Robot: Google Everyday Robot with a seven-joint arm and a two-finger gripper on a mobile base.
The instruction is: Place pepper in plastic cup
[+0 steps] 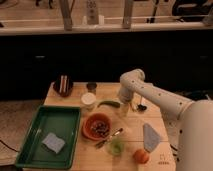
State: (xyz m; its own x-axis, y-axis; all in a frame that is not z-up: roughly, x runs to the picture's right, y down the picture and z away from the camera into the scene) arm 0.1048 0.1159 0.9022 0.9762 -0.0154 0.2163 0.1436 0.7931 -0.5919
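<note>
The pepper [108, 104] is a slim green chili lying on the wooden table [132, 130], just right of a white cup [88, 100]. My gripper [122, 104] hangs down from the white arm [150, 92] right beside the pepper's right end, low over the table; I cannot tell if it touches the pepper. The pale see-through shape just below the arm is the gripper's fingers. Another small cup with green in it [116, 146] stands near the front edge.
A red bowl [97, 125] with dark contents sits in front of the pepper, with a utensil [113, 136] beside it. A green tray [30, 127] holding a blue sponge [52, 142] is at left. An orange fruit [141, 156], grey cloth [151, 136], dark bowl [63, 86] and small can [91, 86] are also there.
</note>
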